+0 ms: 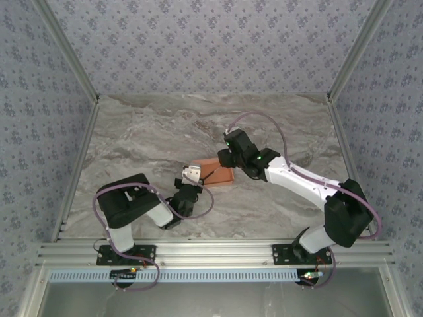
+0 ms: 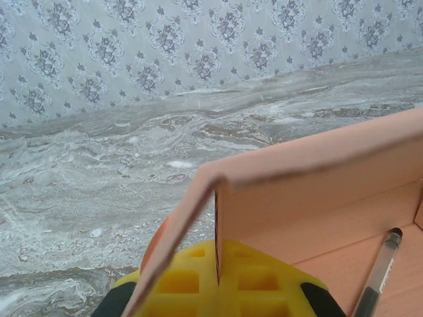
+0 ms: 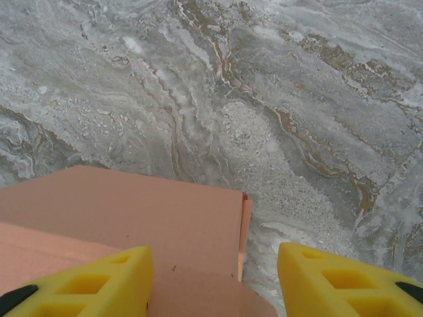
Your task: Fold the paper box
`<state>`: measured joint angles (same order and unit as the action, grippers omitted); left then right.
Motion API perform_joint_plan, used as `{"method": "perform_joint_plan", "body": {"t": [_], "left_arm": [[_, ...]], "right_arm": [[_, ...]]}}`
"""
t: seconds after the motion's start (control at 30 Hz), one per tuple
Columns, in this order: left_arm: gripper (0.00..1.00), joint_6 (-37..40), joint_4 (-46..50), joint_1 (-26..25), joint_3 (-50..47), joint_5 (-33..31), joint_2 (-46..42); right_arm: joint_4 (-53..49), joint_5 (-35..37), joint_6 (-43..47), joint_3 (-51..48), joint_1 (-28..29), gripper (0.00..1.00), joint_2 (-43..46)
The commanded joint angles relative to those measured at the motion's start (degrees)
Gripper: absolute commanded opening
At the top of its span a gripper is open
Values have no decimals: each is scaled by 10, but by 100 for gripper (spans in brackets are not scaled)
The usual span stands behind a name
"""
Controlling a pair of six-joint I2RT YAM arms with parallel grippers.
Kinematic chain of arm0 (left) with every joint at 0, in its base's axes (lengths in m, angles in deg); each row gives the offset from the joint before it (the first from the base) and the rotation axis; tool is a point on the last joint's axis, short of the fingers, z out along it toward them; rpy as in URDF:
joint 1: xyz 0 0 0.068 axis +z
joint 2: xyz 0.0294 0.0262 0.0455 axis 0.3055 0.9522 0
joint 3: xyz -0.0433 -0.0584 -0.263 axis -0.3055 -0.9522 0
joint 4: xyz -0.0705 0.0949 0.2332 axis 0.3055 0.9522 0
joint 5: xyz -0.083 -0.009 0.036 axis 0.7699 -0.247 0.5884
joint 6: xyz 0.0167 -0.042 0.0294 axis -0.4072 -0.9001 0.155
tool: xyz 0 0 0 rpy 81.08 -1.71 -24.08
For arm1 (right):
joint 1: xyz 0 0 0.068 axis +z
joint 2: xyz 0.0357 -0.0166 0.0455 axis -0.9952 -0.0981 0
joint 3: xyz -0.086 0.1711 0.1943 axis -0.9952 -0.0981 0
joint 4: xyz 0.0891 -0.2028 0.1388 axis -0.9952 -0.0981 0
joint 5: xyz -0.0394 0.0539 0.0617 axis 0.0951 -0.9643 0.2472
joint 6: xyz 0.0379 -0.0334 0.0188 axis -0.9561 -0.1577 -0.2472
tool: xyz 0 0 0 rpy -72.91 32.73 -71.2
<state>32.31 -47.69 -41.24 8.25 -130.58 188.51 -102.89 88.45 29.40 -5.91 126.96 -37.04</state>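
Box [image 1: 218,175]: your left gripper [image 2: 218,271] pinches its wall upright, likely to steady it; right gripper [image 3: 215,274] hovers over its flap, jaws spread.

Top view: paper box [image 1: 218,173] is partly covered by left gripper [image 1: 190,174] and right gripper [image 1: 229,158]. Flaps too small to make out.
Left wrist: box runs off the right and bottom edges, full shape unreadable. Fingers [image 2: 258,281] clipped at the bottom, and a card flap overlaps their left side. Thin dark pen-like item [image 2: 381,267] lies inside the box, lower end out of frame, print illegible.
Right wrist: box clipped left and bottom. Fingers [image 3: 330,277] clipped at the bottom, contact with the card unclear.
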Motion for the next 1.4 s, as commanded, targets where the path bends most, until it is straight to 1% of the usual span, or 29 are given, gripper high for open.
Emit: {"method": "perform_joint_plan", "body": {"t": [0.0, 0.33, 0.7, 0.97, 1.23, 1.37], "left_arm": [[5, -6, 42, -6, -13, 17, -9], [9, -22, 52, -7, -17, 25, -24], [15, -61, 90, -7, -20, 38, -51], [19, -73, 112, -7, -20, 49, -70], [31, -92, 143, -7, -25, 63, -91], [37, -109, 182, -7, -29, 74, -116]], "right_arm": [[-3, 9, -14, -8, 6, 54, -7], [4, 10, -25, -20, 14, 53, -11], [9, 9, -37, -33, 17, 53, -18], [17, 5, -47, -47, 19, 52, -23], [22, 2, -51, -51, 21, 52, -38], [22, 5, -50, -48, 21, 52, -38]]}}
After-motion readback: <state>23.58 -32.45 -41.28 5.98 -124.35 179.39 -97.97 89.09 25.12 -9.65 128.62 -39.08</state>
